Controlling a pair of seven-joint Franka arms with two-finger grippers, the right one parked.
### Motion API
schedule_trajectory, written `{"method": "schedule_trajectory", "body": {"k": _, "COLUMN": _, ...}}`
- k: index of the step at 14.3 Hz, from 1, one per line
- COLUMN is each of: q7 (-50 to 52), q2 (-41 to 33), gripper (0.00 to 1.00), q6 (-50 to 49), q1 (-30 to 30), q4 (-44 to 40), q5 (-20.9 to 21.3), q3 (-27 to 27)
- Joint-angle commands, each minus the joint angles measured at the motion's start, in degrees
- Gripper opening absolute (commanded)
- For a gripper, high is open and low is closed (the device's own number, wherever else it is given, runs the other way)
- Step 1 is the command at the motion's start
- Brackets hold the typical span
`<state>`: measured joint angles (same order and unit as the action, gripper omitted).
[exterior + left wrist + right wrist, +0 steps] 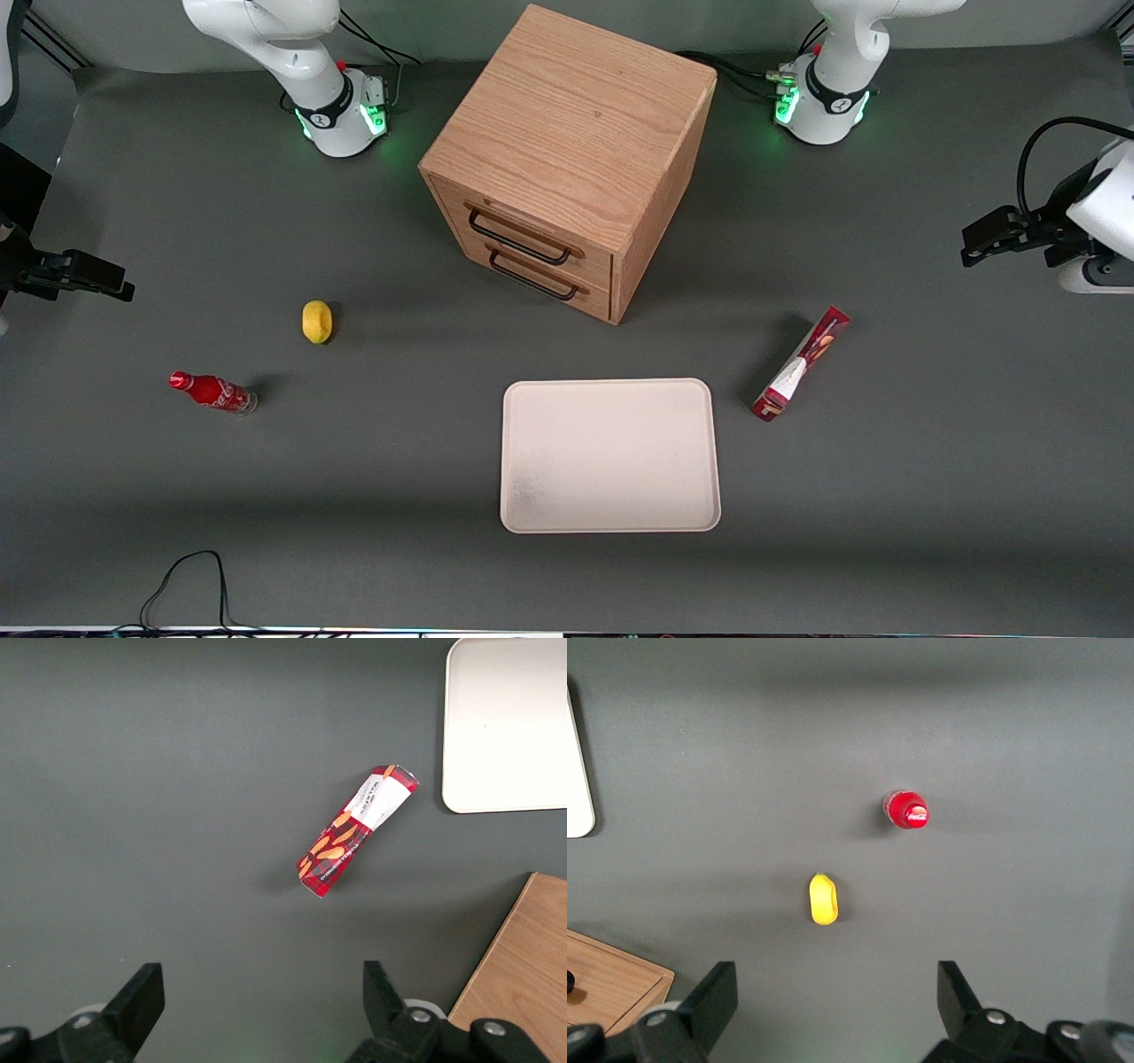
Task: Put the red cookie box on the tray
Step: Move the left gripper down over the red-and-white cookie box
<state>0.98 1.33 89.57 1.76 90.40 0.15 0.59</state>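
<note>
The red cookie box (802, 363) lies flat on the grey table beside the cream tray (609, 455), toward the working arm's end, slanted, its white section nearer the front camera. The tray holds nothing. My left gripper (974, 244) hangs above the table near the working arm's end, well apart from the box and farther from the front camera than it. It is open and empty. In the left wrist view the box (354, 828) lies ahead of the spread gripper (259, 979), with a corner of the tray (509, 722) next to it.
A wooden drawer cabinet (567, 151) stands farther from the front camera than the tray; its edge shows in the left wrist view (523, 966). A yellow lemon (317, 321) and a small red soda bottle (213, 391) lie toward the parked arm's end.
</note>
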Motion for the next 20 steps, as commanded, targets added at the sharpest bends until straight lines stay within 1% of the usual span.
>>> {"method": "schedule_trajectory", "body": {"k": 1, "q7": 0.4, "q2": -1.6, "gripper": 1.0, "q6": 0.5, "q1": 0.6, "q4": 1.5, "q5": -0.7, "q3": -0.7}}
{"method": "schedule_trajectory", "body": {"k": 9, "q7": 1.0, "q2": -0.9, "gripper": 1.0, "q6": 1.5, "q1": 1.5, "q4": 1.6, "q5": -0.9, "q3": -0.2}}
{"method": "schedule_trajectory", "body": {"k": 12, "q7": 7.5, "q2": 0.1, "gripper": 1.0, "q6": 3.3, "q1": 5.8, "q4": 1.7, "q5": -0.9, "q3": 1.3}}
{"method": "schedule_trajectory", "body": {"k": 15, "q7": 7.6, "q2": 1.2, "gripper": 1.0, "q6": 3.8, "q1": 8.3, "q4": 1.6, "q5": -0.7, "q3": 1.3}}
{"method": "schedule_trajectory", "body": {"k": 17, "q7": 6.4, "q2": 2.0, "gripper": 1.0, "q6": 3.9, "q1": 9.9, "q4": 1.4, "q5": 0.2, "q3": 1.3}}
{"method": "schedule_trajectory", "body": {"k": 18, "q7": 3.4, "q2": 2.3, "gripper": 1.0, "q6": 4.1, "q1": 11.1, "q4": 1.3, "q5": 1.8, "q3": 1.3}}
{"method": "schedule_trajectory", "body": {"k": 19, "q7": -1.3, "q2": 2.4, "gripper": 1.0, "q6": 4.9, "q1": 12.4, "q4": 1.2, "q5": 4.4, "q3": 1.3}}
{"method": "schedule_trajectory", "body": {"k": 20, "q7": -5.0, "q2": 2.5, "gripper": 1.0, "q6": 5.3, "q1": 12.6, "q4": 1.2, "q5": 4.8, "q3": 1.3}}
